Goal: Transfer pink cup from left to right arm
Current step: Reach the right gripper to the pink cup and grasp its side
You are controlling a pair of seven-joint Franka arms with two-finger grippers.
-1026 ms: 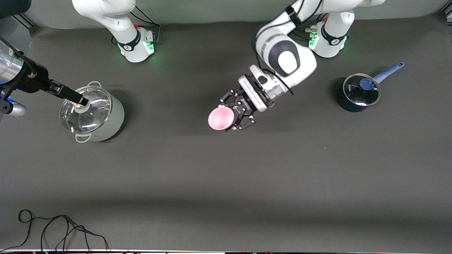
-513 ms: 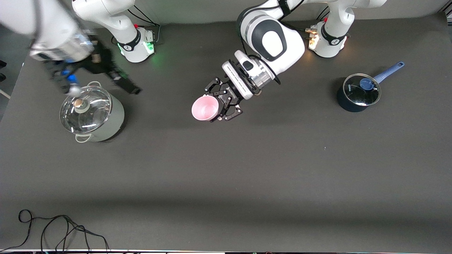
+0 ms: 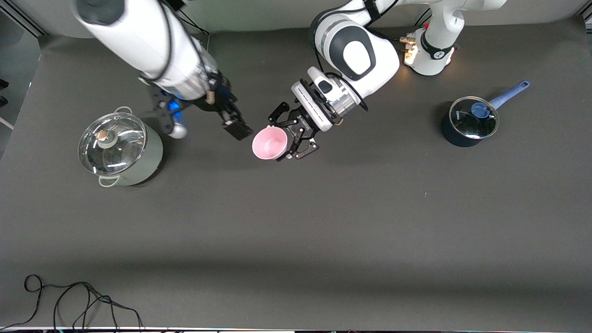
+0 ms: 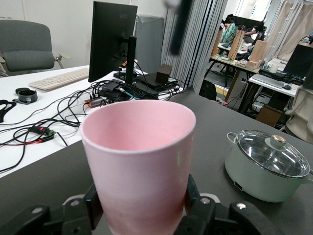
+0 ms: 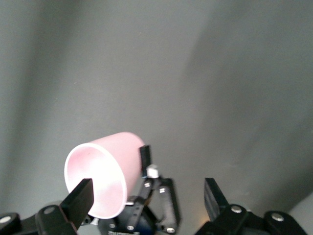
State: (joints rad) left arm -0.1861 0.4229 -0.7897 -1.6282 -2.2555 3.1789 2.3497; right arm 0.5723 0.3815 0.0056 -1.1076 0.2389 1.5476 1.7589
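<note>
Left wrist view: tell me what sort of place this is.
Most likely a robotics lab in an office-style room. A computer monitor and keyboard sit on a white desk amid tangled cables, with more cluttered workbenches farther back, next to the dark robot table.

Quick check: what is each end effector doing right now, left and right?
Left end effector: closed on the pink cup, held above the table.
Right end effector: open, empty, fingers spread beside the cup's rim.
</note>
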